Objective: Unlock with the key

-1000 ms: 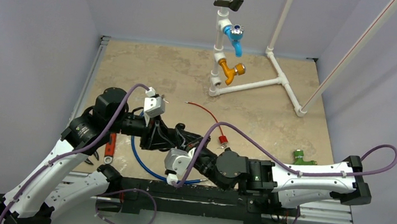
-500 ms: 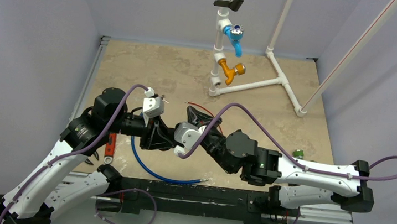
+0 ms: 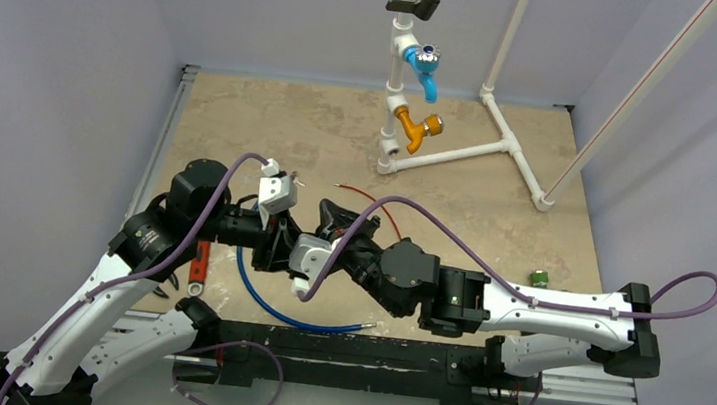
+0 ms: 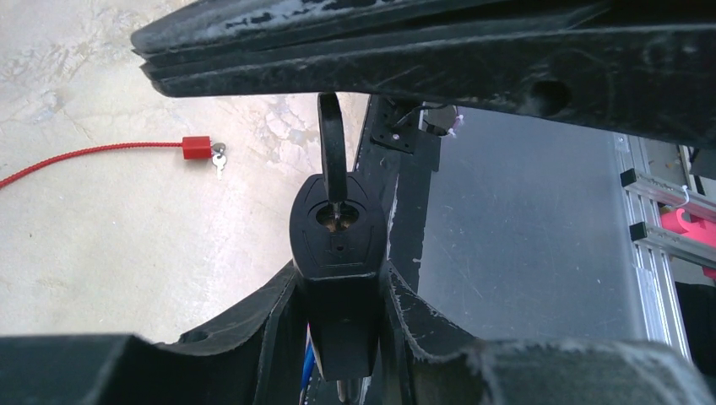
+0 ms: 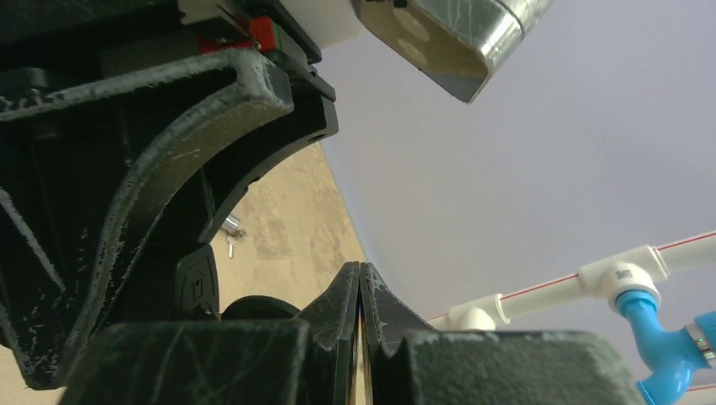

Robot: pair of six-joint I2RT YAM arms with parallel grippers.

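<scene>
Between the fingers of my left gripper (image 4: 338, 287) sits the black padlock (image 4: 338, 240), clamped by its body, keyhole face turned toward the wrist camera. Just above the padlock I see the black-headed key (image 4: 331, 143), its blade meeting the keyhole; I cannot tell how deep it goes. My right gripper (image 5: 360, 278) has its fingers pressed together, holding nothing. Well apart from the padlock, a red cable (image 4: 93, 153) lies on the table (image 4: 127, 253), ending in a red tag (image 4: 196, 148).
</scene>
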